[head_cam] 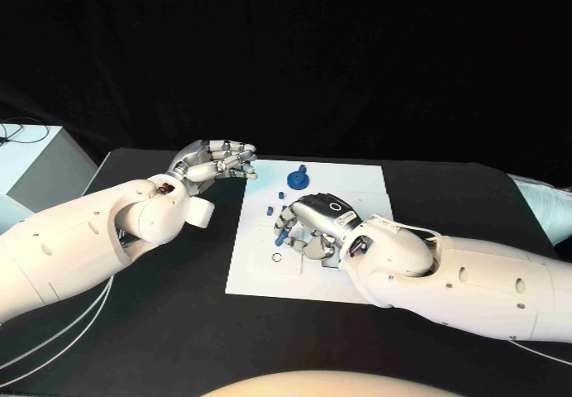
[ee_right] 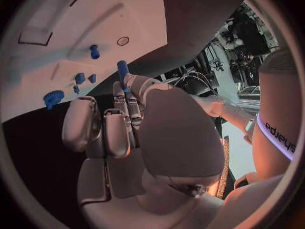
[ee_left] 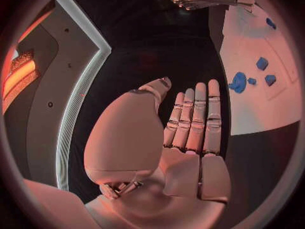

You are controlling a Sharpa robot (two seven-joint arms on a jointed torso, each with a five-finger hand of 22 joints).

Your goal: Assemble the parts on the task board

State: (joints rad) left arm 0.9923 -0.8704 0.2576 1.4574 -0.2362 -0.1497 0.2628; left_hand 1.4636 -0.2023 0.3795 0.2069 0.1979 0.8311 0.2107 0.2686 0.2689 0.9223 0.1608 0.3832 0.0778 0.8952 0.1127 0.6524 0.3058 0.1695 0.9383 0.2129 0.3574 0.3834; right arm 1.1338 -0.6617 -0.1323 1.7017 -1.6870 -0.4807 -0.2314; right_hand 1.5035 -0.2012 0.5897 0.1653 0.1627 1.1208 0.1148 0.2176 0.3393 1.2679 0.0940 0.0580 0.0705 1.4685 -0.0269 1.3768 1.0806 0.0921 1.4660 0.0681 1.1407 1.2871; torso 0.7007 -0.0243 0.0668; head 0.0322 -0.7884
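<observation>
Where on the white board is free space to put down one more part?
Free: the task board far right corner, beyond the gear, and its near left strip below the round hole. Crowded: the middle, under the right hand holding a blue peg.

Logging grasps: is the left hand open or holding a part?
Open. The left hand has fingers extended with nothing in them, beside the task board.

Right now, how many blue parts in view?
6: gear, three small pieces beside it, standing peg on the task board, held peg in the right hand. Others may be hidden.
</observation>
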